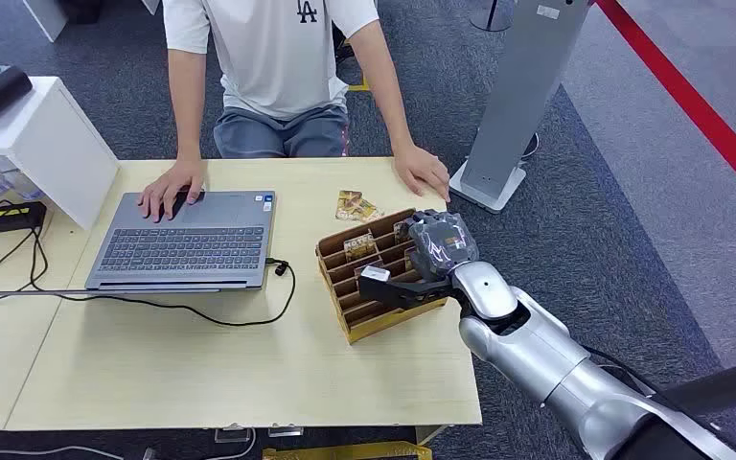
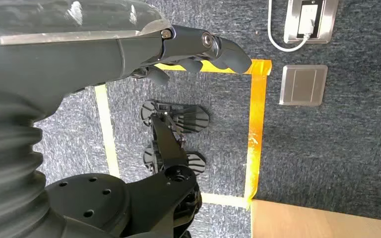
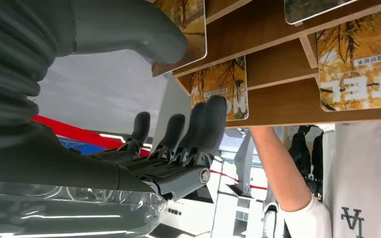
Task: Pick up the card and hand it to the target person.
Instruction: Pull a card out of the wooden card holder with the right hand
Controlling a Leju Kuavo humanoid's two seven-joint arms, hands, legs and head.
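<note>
A wooden card rack [image 1: 376, 287] stands at the table's right side, with several yellow-printed cards in its slots. My right hand [image 1: 436, 247] reaches over the rack, its thumb stretched down into the slots. In the right wrist view the thumb [image 3: 129, 29] lies beside one card [image 3: 184, 22] and the fingers [image 3: 198, 124] reach the edge of another card [image 3: 221, 82], with a gap between thumb and fingers. Two loose cards [image 1: 356, 206] lie on the table beyond the rack. The person [image 1: 278, 57] sits across the table. My left hand [image 2: 188, 49] hangs over the floor, holding nothing.
An open laptop [image 1: 187, 240] with a black cable sits left of the rack, and one of the person's hands rests on it. The person's other hand [image 1: 424, 171] lies near the table's far right corner. A grey stand [image 1: 503, 163] rises just past the table's right edge.
</note>
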